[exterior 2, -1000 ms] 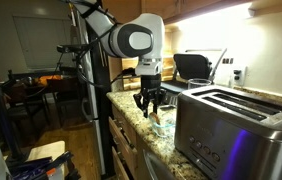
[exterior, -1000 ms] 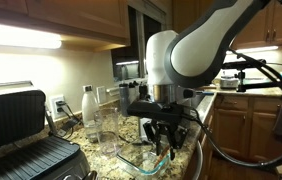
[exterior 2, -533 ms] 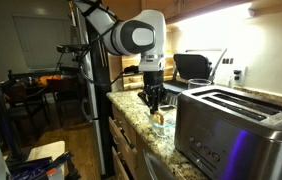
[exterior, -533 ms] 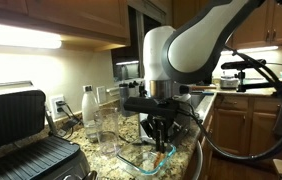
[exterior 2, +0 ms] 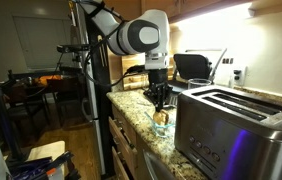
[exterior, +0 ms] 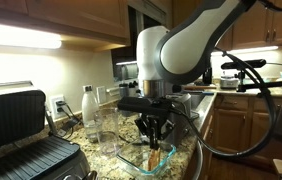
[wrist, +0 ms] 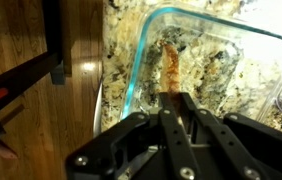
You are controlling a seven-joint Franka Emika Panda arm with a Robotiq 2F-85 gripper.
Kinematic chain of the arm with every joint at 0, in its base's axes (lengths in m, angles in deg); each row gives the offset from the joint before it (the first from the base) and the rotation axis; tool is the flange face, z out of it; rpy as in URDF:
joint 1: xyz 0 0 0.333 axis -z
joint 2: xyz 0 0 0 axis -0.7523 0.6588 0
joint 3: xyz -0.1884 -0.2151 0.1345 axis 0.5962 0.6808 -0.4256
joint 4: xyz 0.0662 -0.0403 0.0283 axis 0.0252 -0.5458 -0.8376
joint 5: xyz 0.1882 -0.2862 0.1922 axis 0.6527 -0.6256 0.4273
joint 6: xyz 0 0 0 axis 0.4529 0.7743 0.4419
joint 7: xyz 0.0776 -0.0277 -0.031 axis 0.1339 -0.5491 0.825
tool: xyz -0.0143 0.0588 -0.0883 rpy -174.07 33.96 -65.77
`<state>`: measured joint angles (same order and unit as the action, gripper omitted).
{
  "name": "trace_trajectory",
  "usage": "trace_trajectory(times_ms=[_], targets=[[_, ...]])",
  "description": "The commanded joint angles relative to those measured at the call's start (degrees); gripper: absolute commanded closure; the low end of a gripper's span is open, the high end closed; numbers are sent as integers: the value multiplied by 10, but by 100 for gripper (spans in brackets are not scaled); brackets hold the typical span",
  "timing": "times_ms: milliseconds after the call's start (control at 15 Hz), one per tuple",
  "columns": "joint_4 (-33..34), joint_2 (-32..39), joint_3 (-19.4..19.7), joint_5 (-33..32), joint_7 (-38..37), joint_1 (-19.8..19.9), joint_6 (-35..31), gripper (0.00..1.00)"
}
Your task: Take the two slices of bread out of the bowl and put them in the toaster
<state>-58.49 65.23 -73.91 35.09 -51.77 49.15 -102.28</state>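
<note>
My gripper [wrist: 176, 100] hangs straight down over the clear glass bowl [wrist: 221, 24] and is shut on a tan slice of bread [wrist: 169, 66], which stands on edge between the fingers. In both exterior views the gripper [exterior: 155, 138] [exterior 2: 161, 103] holds the slice [exterior: 156, 156] [exterior 2: 161, 116] in the bowl [exterior: 131, 163] on the granite counter. I see only one slice; a second one does not show. The steel toaster [exterior 2: 231, 125] stands close beside the gripper, slots facing up.
A black ridged contact grill [exterior: 21, 140] stands open on the counter. Tall clear glasses [exterior: 106, 125] and a white bottle [exterior: 88, 104] stand behind the bowl. The counter's front edge [wrist: 99, 100] runs right beside the bowl, with wooden floor below.
The fingers were spread open over the bowl and have closed on the slice of bread. The wrist has shifted slightly toward the toaster.
</note>
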Motion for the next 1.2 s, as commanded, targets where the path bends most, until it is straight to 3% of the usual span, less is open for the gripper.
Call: trace_trajectory(times_ms=[0, 1133], targets=[[13, 5, 12, -21, -22, -15, 16, 92], [-3, -76, 7, -58, 24, -18, 43, 93]])
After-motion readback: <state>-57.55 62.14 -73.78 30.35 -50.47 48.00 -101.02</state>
